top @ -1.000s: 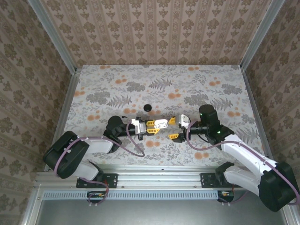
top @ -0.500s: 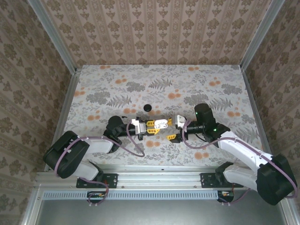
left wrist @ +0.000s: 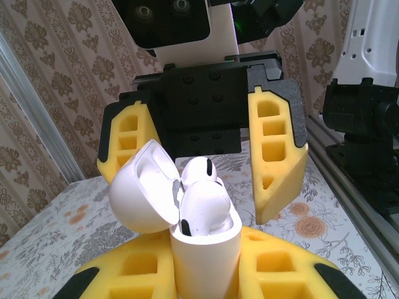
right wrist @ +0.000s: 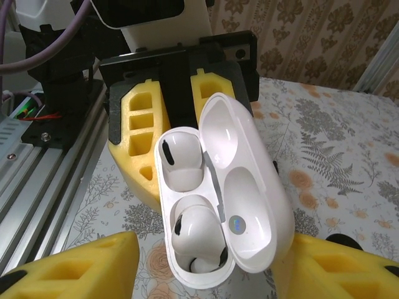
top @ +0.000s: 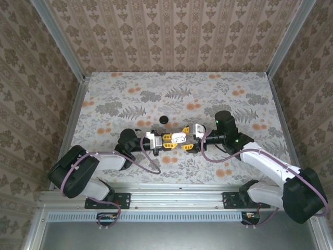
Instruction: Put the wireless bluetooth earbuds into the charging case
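Two earbuds sat in the open case, clamped in the left fingers; the right fingers, spread wide, would probably do best pressing each bud down squarely.

We are seeing the charging case held up above the front middle of the table. The left gripper is holding it from the left, jaws pressing on its two sides. The right gripper is facing it from the right, jaws standing apart on either side of the case. The lid is leaning open, and both earbuds are sitting side by side inside the case. A disc is lying behind the case, apart and slightly left.
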